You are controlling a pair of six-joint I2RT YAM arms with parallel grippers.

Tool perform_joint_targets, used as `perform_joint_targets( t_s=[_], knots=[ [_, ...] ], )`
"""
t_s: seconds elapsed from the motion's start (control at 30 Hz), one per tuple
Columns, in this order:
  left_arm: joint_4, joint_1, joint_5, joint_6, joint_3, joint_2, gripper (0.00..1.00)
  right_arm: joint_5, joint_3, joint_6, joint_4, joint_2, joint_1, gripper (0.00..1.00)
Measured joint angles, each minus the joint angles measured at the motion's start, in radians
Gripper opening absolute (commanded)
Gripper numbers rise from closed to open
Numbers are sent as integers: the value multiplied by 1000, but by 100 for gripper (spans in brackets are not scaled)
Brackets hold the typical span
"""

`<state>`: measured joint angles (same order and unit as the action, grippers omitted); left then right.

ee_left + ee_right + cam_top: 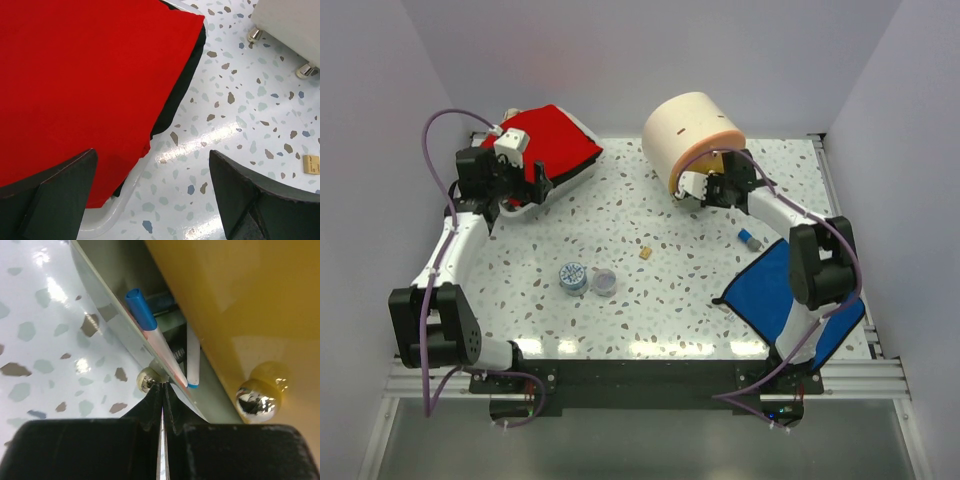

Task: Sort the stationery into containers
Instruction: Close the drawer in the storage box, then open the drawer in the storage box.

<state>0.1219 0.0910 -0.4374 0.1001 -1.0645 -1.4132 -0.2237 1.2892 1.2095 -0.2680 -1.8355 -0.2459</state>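
My left gripper point(538, 184) point(152, 155) stands open at the near corner of the white case with the red top point(548, 140) point(75, 75), nothing between its fingers. My right gripper point(704, 189) point(164, 386) is shut, with its tips against the front of a pale drawer point(107, 315) of the cream drum point(692, 135), right beside the drawer's small knob point(148, 379). A blue-capped pen point(142, 312) and a white pen point(193, 357) lie in that drawer. Two tape rolls point(573, 276) point(604, 282), a tan cube point(645, 253) point(311, 164) and a blue-grey stub point(750, 239) lie on the table.
A yellow drawer point(240, 295) with a shiny knob point(256, 401) sits right of the pale one. The flat blue cloth point(785, 295) lies at the near right under my right arm. Two small knobs point(255, 34) point(305, 71) of the drum show in the left wrist view.
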Motion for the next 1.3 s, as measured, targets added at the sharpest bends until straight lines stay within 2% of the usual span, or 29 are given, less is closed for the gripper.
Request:
perform_joint_targets(
  t_s=[0.37,0.57,0.7,0.73,0.8,0.83,0.87,0.93,1.07,1.17,1.2,1.3],
  knots=[
    [3,-6,0,3,-21,-21,98,16,10,-99,142,-42,-1,0],
    [3,-8,0,10,-20,-21,98,26,-63,-153,225,-24,-6,0],
    [4,-8,0,15,-21,-21,98,45,-78,-201,222,-5,-16,0],
    [4,-8,0,15,-20,-21,98,50,-85,-214,208,11,-17,16],
    [4,-8,-1,15,-20,-21,99,54,-94,-248,164,56,-18,35],
    [4,-8,-2,14,-20,-20,99,57,-95,-269,130,87,-16,48],
    [2,-8,-3,13,-20,-19,99,58,-96,-296,96,123,-14,52],
    [-3,-9,-10,4,-18,-15,99,54,-96,-377,31,212,-1,60],
    [-23,-10,-29,-21,-1,2,99,21,-86,-606,-32,350,53,60],
    [-32,-17,-40,-39,12,7,99,-23,-51,-735,-47,346,101,62],
    [-30,-21,-42,-40,14,6,99,-46,-32,-785,-49,328,116,69],
    [-29,-30,-50,-48,14,3,99,-97,-10,-899,-23,261,137,72]
  ],
)
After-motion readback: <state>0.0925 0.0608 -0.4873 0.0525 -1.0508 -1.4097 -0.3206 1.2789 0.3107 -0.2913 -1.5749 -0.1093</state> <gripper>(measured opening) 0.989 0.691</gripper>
